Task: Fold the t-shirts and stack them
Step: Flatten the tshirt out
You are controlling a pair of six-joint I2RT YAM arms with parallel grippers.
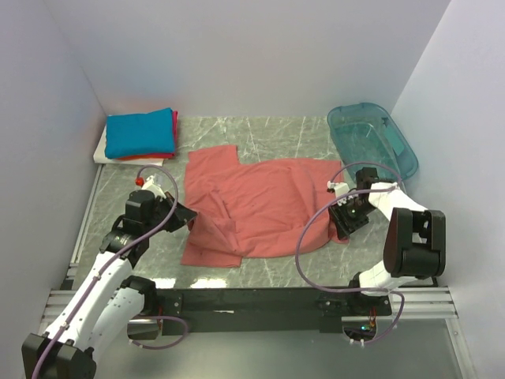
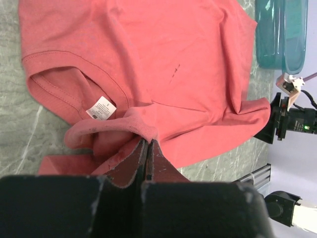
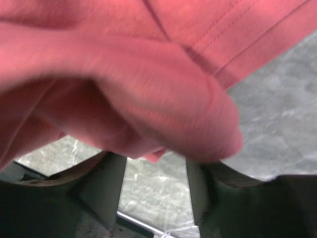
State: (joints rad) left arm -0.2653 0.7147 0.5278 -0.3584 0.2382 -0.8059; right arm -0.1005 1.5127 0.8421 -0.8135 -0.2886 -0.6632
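The large salmon-pink t-shirt [image 1: 260,201] lies spread on the marble table, rumpled along its left and right edges. My left gripper [image 1: 186,215] is shut on a raised fold of its left edge, near the collar and white label [image 2: 100,107]; the closed jaws [image 2: 148,142] pinch the cloth. My right gripper [image 1: 344,217] is at the shirt's right edge, jaws half open [image 3: 156,161], with a bunched fold of the pink shirt [image 3: 138,104] draped over the fingertips and hiding them. Folded blue [image 1: 140,133], red [image 1: 172,118] and white [image 1: 101,154] t-shirts are stacked at the back left.
A translucent teal bin [image 1: 371,138] lies at the back right, also in the left wrist view [image 2: 277,34]. White walls close in the table on three sides. A metal rail [image 1: 308,298] runs along the near edge.
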